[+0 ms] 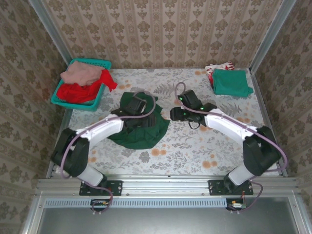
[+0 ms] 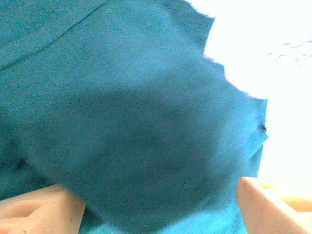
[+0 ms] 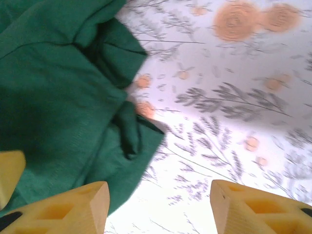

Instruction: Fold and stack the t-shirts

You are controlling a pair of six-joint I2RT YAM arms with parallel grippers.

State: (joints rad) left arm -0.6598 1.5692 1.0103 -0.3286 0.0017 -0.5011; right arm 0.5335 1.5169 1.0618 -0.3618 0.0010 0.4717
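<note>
Saw left tool (image 2: 156, 195) spread wide over dark green t-shirt (image 1: 141, 134) at middle of tabletop (image 1: 195, 151), right tool (image 3: 158, 195) spread, empty, beside its edge. Judged likely: bunched edge snagging a finger, dragging folds apart.

The green tee (image 3: 53, 97) is soft, matt, creased cloth. The table (image 3: 229, 97) has a smooth, matt flower-print cover. The basket (image 1: 80, 104) is plastic mesh. The right pincer (image 3: 158, 207) has matt yellow plastic fingers (image 3: 248, 209). The rail (image 1: 165, 184) is brushed metal.
</note>
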